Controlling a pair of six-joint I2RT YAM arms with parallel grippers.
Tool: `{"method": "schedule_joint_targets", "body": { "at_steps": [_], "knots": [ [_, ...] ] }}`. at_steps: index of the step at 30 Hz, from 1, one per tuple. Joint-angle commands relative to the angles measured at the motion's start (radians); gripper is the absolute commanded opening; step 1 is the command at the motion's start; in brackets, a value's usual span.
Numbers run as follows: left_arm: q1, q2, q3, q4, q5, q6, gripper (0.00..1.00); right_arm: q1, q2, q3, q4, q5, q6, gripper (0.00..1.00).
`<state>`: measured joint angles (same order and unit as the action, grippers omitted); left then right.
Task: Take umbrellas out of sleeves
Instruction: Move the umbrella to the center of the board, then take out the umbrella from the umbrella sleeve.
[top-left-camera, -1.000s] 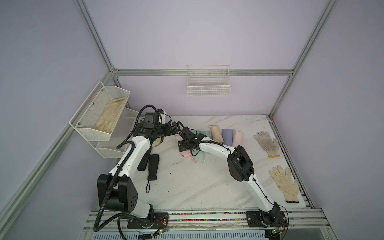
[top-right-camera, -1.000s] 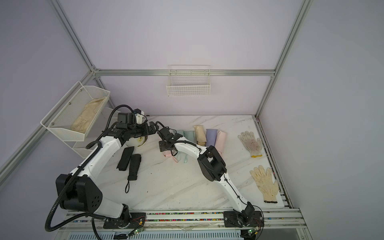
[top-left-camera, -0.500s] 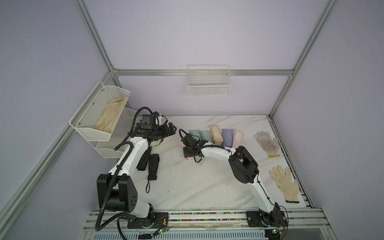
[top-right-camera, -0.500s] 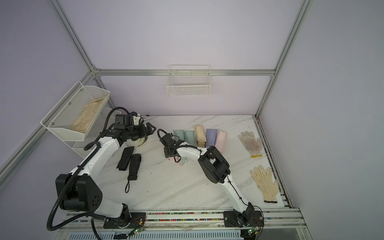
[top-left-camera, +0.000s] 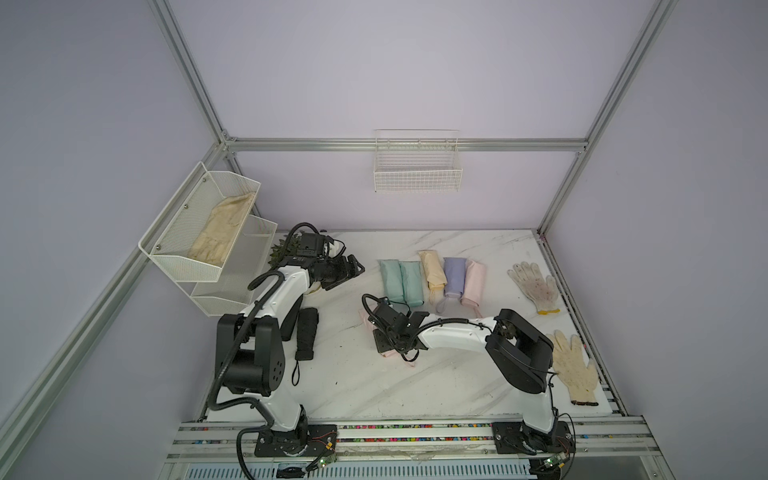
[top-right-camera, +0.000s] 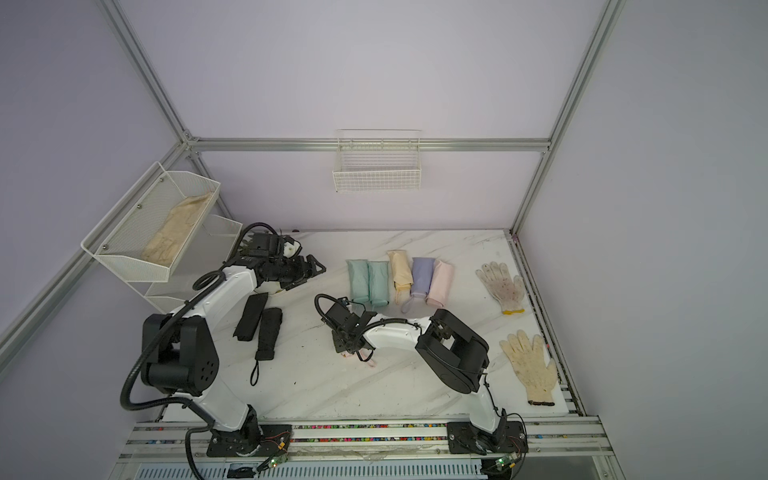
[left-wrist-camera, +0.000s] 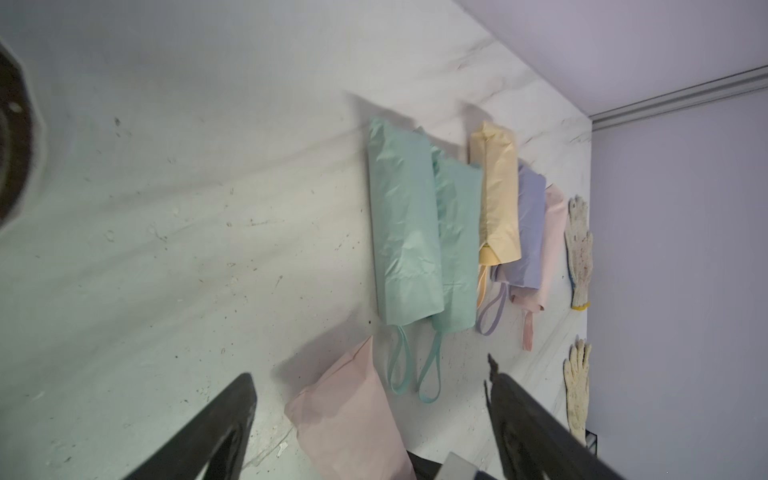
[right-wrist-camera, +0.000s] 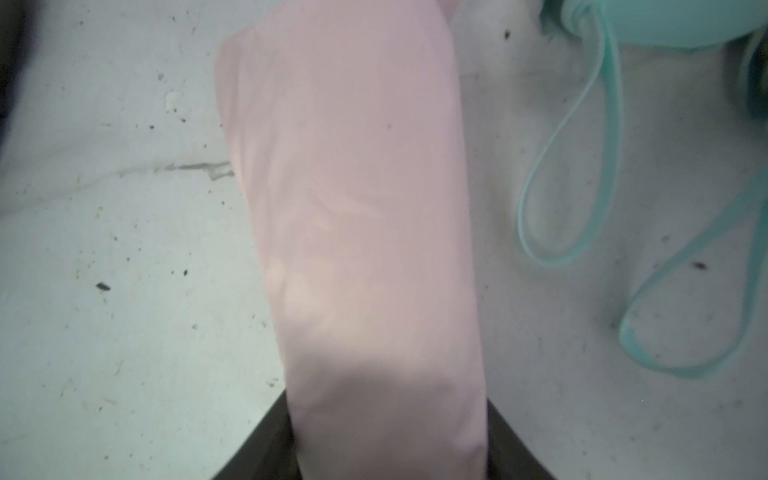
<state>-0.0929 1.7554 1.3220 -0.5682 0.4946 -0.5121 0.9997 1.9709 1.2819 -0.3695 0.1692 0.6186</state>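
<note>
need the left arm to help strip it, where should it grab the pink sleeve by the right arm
I'd take the pink sleeve at its free end, the one away from the right fingers, coming from the left arm's side with the left fingers across its flat width. That end lies bare and points toward them.

A white marble-patterned tabletop (top-left-camera: 353, 386) sits inside a frame of aluminium bars (top-left-camera: 407, 144) with pale lavender walls. On the back wall hangs a white wire basket (top-left-camera: 417, 174). On the left wall is a two-tier white mesh rack (top-left-camera: 174, 226), with a beige cloth (top-left-camera: 220, 235) lying in its upper bin. Dark green leaves (top-left-camera: 286, 246) show at the tabletop's back left corner. Along the right edge lie two knit gloves, well apart, fingers toward the back wall: a speckled white glove (top-left-camera: 534, 284) with a yellow cuff, and nearer the front a cream glove (top-left-camera: 575, 370) with a dark cuff.
</note>
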Motion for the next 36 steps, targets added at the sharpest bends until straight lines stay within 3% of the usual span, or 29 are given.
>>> {"method": "schedule_joint_targets", "body": {
  "at_steps": [1, 3, 6, 11, 22, 26, 36],
  "knots": [
    [-0.004, 0.045, 0.067, -0.064, 0.073, 0.028, 0.87, -0.003, -0.059, -0.033, 0.056, -0.022, 0.031, 0.67],
    [-0.004, 0.041, 0.068, -0.074, 0.033, 0.05, 0.87, -0.006, -0.092, -0.041, 0.05, -0.02, 0.002, 0.75],
    [-0.016, 0.029, 0.082, -0.118, -0.033, 0.089, 0.87, -0.02, -0.153, -0.052, 0.03, -0.02, -0.038, 0.77],
    [-0.092, 0.005, 0.092, -0.184, -0.133, 0.125, 0.87, -0.03, -0.289, -0.137, 0.002, -0.02, -0.084, 0.76],
    [-0.159, -0.085, -0.041, -0.147, -0.252, 0.04, 0.79, -0.03, -0.566, -0.482, 0.091, -0.089, -0.077, 0.7],
    [-0.158, -0.117, -0.12, -0.103, -0.236, -0.072, 0.79, -0.03, -0.555, -0.511, 0.108, -0.09, -0.062, 0.69],
    [-0.144, -0.177, -0.251, 0.0, -0.139, -0.52, 0.8, -0.029, -0.534, -0.51, 0.138, -0.109, -0.057, 0.67]
  ]
}}
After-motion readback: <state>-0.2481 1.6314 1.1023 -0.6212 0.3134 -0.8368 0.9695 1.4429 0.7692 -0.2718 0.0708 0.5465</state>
